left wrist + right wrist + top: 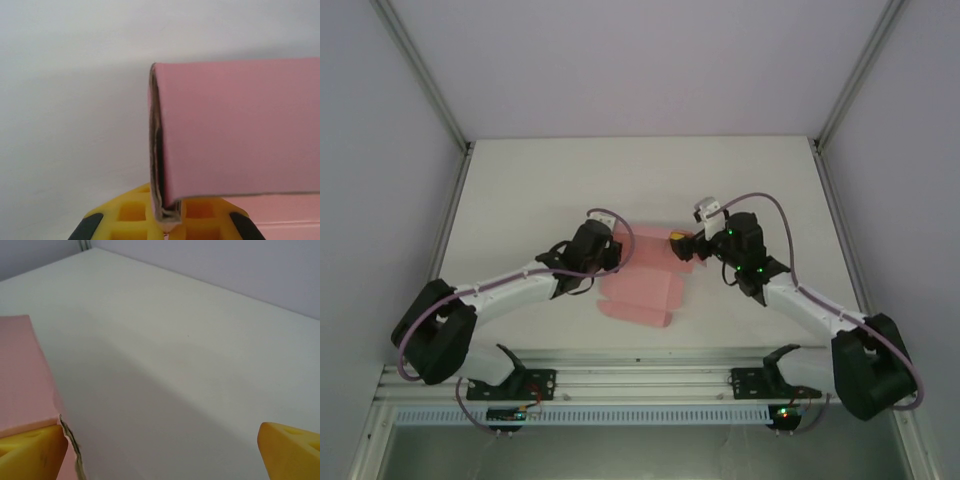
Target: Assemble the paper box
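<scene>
One paper box (645, 290), perhaps half-folded, partly hidden, left gripper (167, 220) pinching its edge, right gripper (160, 447) spread.

A big white table (640, 170) sits in the middle, flat and plain. Behind it is a back wall (640, 60) in a very light purple. There is a wall on the left (370, 200) and a wall on the right (920, 200) in the same soft color. A gray metal bar (420, 70) runs along the left corner, and another metal bar (860, 70) runs along the right corner. At the near edge of the table lies a long silver rail (640, 378) with grooves. Just below it is a white strip (640, 414) with many small slots. In the right wrist view, a soft gray shadow lies across the table.
</scene>
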{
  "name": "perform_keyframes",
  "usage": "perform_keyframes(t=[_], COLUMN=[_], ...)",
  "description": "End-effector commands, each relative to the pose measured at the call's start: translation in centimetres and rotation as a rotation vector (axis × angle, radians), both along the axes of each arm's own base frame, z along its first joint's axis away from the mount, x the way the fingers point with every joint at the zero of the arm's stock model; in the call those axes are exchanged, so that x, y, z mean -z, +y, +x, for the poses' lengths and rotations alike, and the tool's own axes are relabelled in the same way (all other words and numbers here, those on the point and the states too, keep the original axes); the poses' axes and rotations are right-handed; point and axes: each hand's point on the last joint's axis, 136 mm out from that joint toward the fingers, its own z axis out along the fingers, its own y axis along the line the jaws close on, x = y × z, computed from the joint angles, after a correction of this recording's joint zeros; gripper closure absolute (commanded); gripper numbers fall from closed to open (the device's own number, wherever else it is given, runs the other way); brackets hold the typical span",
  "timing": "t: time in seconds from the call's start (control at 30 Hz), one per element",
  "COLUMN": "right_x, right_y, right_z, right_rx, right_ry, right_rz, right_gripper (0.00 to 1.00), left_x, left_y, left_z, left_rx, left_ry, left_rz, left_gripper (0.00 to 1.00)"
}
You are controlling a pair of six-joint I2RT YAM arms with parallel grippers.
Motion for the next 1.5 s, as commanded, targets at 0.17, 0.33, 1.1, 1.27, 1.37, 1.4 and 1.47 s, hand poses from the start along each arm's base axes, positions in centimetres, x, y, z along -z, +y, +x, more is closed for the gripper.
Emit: perform_keyframes(t=[0.17,0.33,1.1,1.27,1.37,1.4,1.47], right_x=[-4.4,-4.9,5.6,5.0,3.8,3.5,3.0], right_y=[2.2,3.3,-7.4,-5.1,-3.5,-3.2,-2.4], right_z=[1.6,0.8,-5.3,-3.3,-2.0,-1.6,-1.0], right_rx=[0.249,0.298,0.395,0.338,0.281,0.274,0.25], right_ry=[-0.181,-0.229,0.436,0.434,0.411,0.403,0.397], right_rz=[0.248,0.237,0.113,0.269,0.358,0.386,0.44], right_gripper=[0.0,0.0,0.0,0.0,0.0,0.0,0.0], left_x=[-2.5,-3.1,-4.4,-4.2,-4.0,-4.0,-4.1], left_y=[-2.2,-1.8,4.8,4.1,3.8,3.6,3.3], left_z=[-0.1,0.2,1.7,1.4,1.2,1.2,1.1], left_rx=[0.034,-0.004,-0.197,-0.161,-0.147,-0.139,-0.128], left_ry=[-0.016,-0.024,-0.051,-0.031,-0.023,-0.022,-0.021], left_rz=[-0.147,-0.172,-0.171,-0.191,-0.196,-0.202,-0.218], left_gripper=[1.0,1.0,1.0,1.0,1.0,1.0,1.0])
